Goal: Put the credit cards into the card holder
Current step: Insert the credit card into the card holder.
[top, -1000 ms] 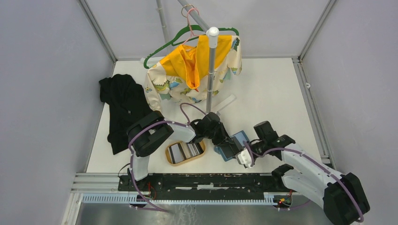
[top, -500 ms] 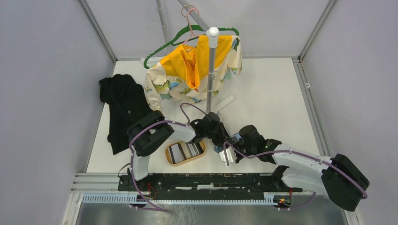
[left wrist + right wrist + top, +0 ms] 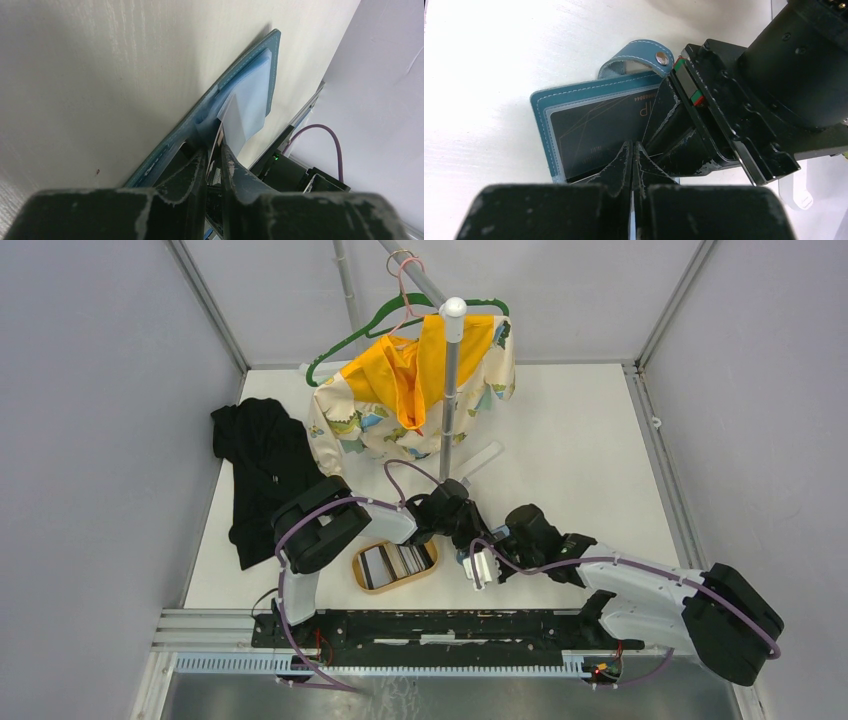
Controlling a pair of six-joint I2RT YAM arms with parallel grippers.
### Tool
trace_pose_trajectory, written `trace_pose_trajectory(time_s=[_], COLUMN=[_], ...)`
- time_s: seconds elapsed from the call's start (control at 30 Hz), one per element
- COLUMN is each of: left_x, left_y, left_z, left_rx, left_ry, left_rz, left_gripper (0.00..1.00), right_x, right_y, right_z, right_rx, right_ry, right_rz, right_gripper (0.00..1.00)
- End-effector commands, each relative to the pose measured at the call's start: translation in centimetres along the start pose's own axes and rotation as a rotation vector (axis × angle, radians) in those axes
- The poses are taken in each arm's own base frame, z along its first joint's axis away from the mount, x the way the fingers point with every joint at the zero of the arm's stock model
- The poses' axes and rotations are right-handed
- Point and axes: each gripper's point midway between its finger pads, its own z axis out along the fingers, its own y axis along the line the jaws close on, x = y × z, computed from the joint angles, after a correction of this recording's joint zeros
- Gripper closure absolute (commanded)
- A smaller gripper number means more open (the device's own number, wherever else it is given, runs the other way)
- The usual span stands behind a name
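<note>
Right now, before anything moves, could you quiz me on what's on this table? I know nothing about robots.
1. True or false: only one pincer is at the card holder.
2. Which colour is the card showing in the holder? A black, B white, C red.
3. What lies in the wooden tray?
Key: 1 false, the left pincer and right pincer both meet there; 2 A; 3 credit cards.
</note>
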Motion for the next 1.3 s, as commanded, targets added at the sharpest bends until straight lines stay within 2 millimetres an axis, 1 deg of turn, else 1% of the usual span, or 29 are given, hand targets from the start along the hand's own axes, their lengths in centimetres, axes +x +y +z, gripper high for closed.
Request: trace_pose_trajectory(time_s=[0.0,0.13,0.33,0.77,0.97,1.1,1.2,1.27], left_x=[1.3,1.2,1.2,1.2,1.2,1.0,1.0,0.9], left_y=[6.7,6.7,6.7,6.7,6.5,6.2,5.9,5.7], left_z=[0.4,0.3,0.1,0.0,-0.1,-0.3,-0.5,-0.5], left_rx=[-0.205,-0.205,-0.203,-0.2,-0.191,-0.184,-0.178,-0.175], left_ry=[0.024,0.023,0.025,0.029,0.027,0.021,0.017,0.015], left_rz=[-0.001,0.001,0.011,0.022,0.029,0.039,0.046,0.049], left_gripper=[0.78,0.77,0.77,0.76,0.76,0.76,0.76,0.76], right_x=[0.9,1.5,1.8,2.4,3.8,4.2,4.2,3.7], right_y=[-2.1,-1.9,-1.6,1.4,0.9,-0.1,-0.7,-0.9], right_z=[-1.0,-1.2,-1.6,-2.0,-2.4,-2.8,-3.0,-3.1], right_rx=[0.052,0.029,-0.013,-0.19,-0.162,-0.118,-0.084,-0.077], right_ry=[0.085,0.113,0.12,0.123,0.197,0.215,0.217,0.189], right_rz=[-0.029,-0.028,-0.024,-0.099,-0.089,-0.058,-0.043,-0.039], right_gripper=[1.0,1.0,0.99,0.98,0.98,0.97,0.98,0.97])
